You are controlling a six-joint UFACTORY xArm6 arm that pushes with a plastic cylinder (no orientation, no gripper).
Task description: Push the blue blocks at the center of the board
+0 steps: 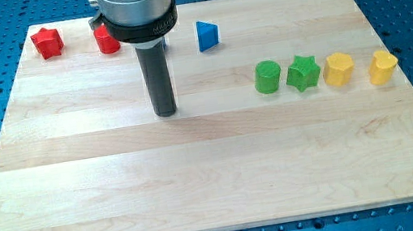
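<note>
A blue triangular block (208, 35) lies near the view's top, right of middle. My tip (165, 113) rests on the board left of centre, below and to the left of that blue block, well apart from it. A sliver of blue (165, 43) shows just right of the rod; the rod hides the rest, so I cannot tell its shape.
A red star block (47, 42) and a red block (106, 40), partly hidden by the arm, lie at the top left. A green cylinder (267, 77), a green star (303, 73), a yellow block (339, 69) and another yellow block (383, 67) form a row at the right.
</note>
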